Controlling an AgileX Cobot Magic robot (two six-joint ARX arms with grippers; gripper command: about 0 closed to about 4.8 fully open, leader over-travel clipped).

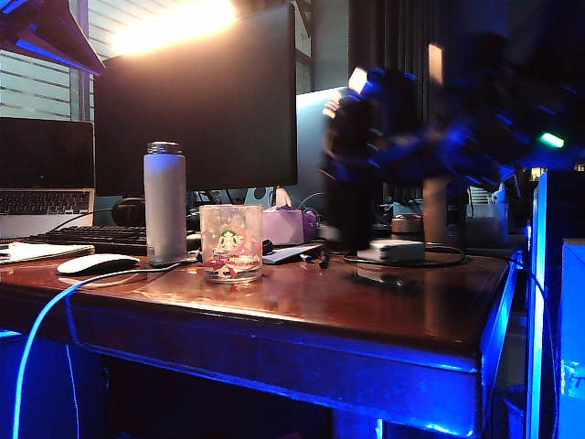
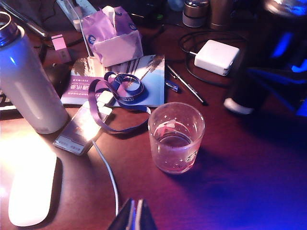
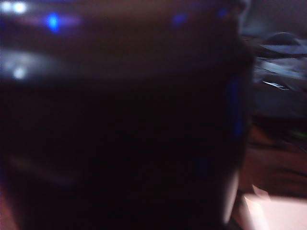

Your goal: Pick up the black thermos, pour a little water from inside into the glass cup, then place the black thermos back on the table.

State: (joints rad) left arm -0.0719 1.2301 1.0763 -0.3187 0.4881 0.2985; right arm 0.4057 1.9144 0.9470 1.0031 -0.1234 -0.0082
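Filling the right wrist view, the black thermos is held by the right claw, right of the glass cup, which holds a little water; right fingers blurred, left fingers look pressed together high above the table.

Black thermos: motion-blurred. Right claw: smeared, holding the thermos; right wrist view blocked dark. Left claw: tips only, cropped.
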